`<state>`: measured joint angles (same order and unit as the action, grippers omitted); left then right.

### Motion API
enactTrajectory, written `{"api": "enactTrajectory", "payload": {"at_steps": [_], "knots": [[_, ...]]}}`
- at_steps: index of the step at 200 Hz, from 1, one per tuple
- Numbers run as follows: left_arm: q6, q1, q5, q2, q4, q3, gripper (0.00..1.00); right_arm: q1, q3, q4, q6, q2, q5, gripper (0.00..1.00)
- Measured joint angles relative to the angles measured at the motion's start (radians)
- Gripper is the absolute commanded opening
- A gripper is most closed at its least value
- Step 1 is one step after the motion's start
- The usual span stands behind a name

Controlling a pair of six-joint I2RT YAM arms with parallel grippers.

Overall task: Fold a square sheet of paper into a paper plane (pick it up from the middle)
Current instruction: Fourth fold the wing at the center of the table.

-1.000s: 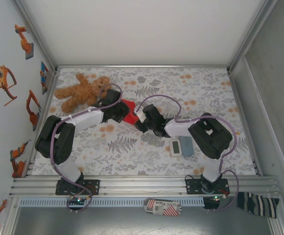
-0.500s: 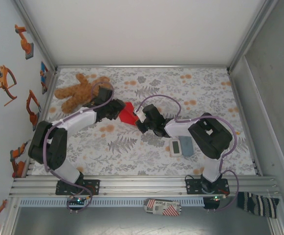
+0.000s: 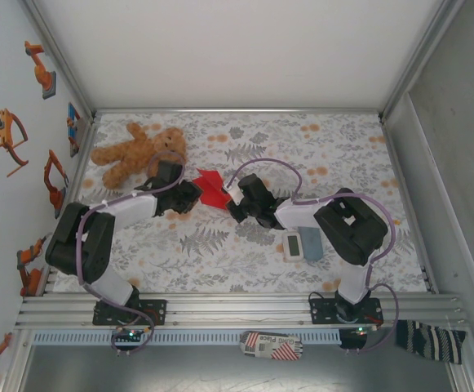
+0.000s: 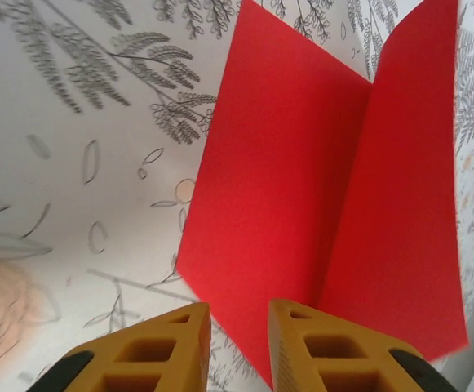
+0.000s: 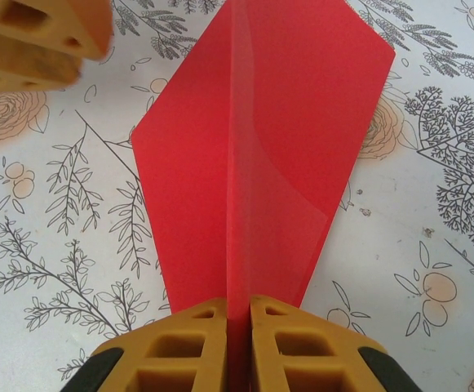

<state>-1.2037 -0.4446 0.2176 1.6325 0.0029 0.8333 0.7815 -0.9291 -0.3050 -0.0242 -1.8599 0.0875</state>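
Flowered cloth [image 3: 245,245] across the table, white walls behind, and right in the middle sits the red paper plane [image 5: 253,147], a pointed kite shape with its centre crease standing up. The right gripper [image 5: 237,318] is clamped on that crease at the tail end, fingers pressed tight together. The left gripper [image 4: 238,322] is just beside the paper's edge, its fingers a little apart and grasping nothing. A teddy bear [image 3: 139,151] lies at the far left corner.
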Motion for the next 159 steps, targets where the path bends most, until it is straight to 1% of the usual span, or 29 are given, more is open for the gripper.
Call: {"api": "enactTrajectory", "payload": {"at_steps": [39,72,107,159], "knots": [[0.003,0.0,0.046,0.118,0.07,0.064,0.24,0.0,0.001,-0.005,-0.003,0.0,0.0,0.14],[0.003,0.0,0.056,0.18,0.07,0.076,0.23,0.0,0.001,-0.008,-0.008,-0.001,0.0,0.17],[0.007,-0.003,0.059,0.186,0.048,0.087,0.23,0.0,-0.001,-0.007,-0.016,-0.006,0.001,0.2],[0.007,-0.009,0.06,0.187,0.045,0.087,0.22,0.0,-0.023,0.001,-0.019,-0.043,0.005,0.22]]}}
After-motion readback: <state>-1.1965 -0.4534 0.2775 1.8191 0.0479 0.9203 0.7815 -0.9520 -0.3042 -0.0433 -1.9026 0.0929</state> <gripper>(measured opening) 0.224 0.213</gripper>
